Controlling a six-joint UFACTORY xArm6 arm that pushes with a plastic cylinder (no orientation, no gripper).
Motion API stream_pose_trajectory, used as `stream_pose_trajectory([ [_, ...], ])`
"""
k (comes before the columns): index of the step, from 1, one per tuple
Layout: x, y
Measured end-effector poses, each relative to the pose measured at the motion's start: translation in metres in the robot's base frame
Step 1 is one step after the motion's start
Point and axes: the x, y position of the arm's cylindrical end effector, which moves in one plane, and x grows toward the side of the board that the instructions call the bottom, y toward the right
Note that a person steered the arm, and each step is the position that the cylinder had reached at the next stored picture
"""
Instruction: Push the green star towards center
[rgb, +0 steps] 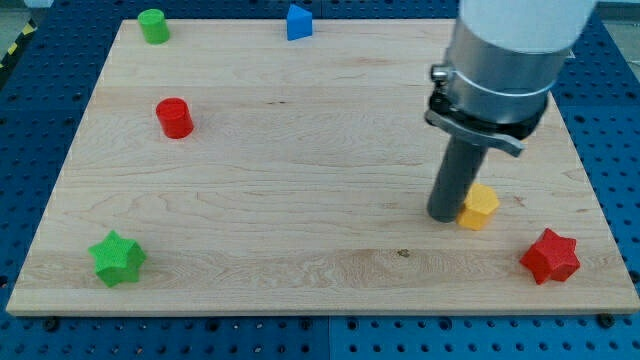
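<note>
The green star (117, 258) lies near the board's bottom left corner. My tip (444, 215) is far off at the view's right, touching or almost touching the left side of a yellow block (479, 206). The rod hangs from a grey cylinder at the view's top right. A wide stretch of board separates my tip from the green star.
A red cylinder (174, 118) stands at the left, above the green star. A green cylinder (153, 25) is at the top left corner. A blue block (298, 22) sits at the top edge. A red star (550, 256) lies at the bottom right. The wooden board (300, 170) rests on a blue perforated table.
</note>
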Motion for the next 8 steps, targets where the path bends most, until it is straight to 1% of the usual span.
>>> stream_pose_trajectory([
  [1,0.000,0.024],
  [2,0.000,0.015],
  [3,0.001,-0.074],
  [6,-0.003,-0.420],
  [7,0.019,-0.440],
  [8,0.052,-0.439],
])
